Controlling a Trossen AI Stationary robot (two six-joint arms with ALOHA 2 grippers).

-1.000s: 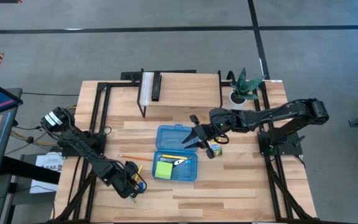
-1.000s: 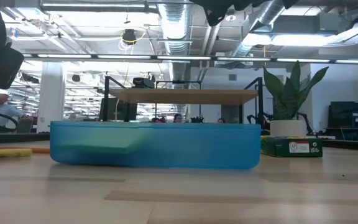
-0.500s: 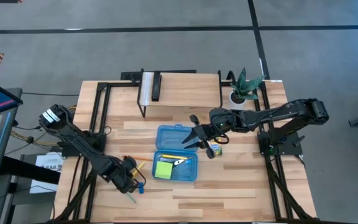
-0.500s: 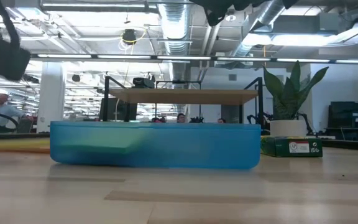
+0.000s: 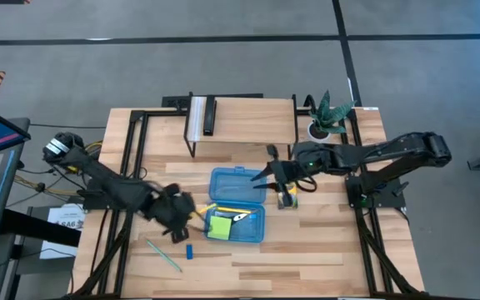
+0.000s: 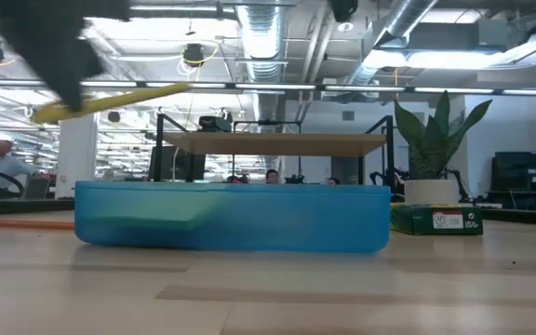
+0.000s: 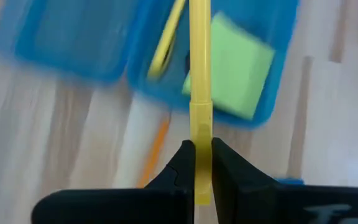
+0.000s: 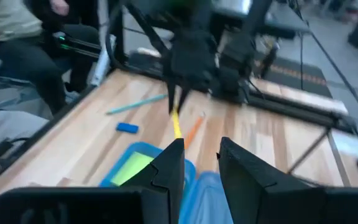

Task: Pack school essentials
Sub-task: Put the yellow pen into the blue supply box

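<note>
The open blue case [image 5: 236, 204] lies mid-table with the lime-green sticky-note pad [image 5: 219, 227] in its tray. My left gripper [image 5: 188, 213] hovers at the case's left side, shut on a yellow pencil [image 7: 199, 74] that reaches out over the tray. An orange pencil [image 7: 154, 149] lies flat on the table under it. The light-blue pen [image 5: 163, 254] and the small blue eraser [image 5: 188, 251] lie on the table nearer the front edge. The crayon box [image 5: 287, 198] lies to the right of the case. My right gripper [image 8: 201, 163] hangs open above the case's lid, holding nothing. My left gripper pinches the yellow pencil near one end [image 7: 199, 158] between its two fingers. The pencil runs out ahead of the fingertips [image 7: 182, 165], along them. It is lifted clear of the table and slants a little, its free end [image 6: 180, 89] higher and pointing toward the case.
A wooden stand [image 5: 240, 117] crosses the far side of the table, and a potted plant [image 5: 327, 117] stands at the far right. People sit beyond the table's left side [image 8: 17, 37]. Bare tabletop lies near the front edge [image 5: 307, 250].
My left gripper has shut on the yellow pencil near the front left, lifted it clear and carried it up and right toward the case. The pen and eraser stay on the table where it was. My right gripper has drawn a little toward the table's right edge.
</note>
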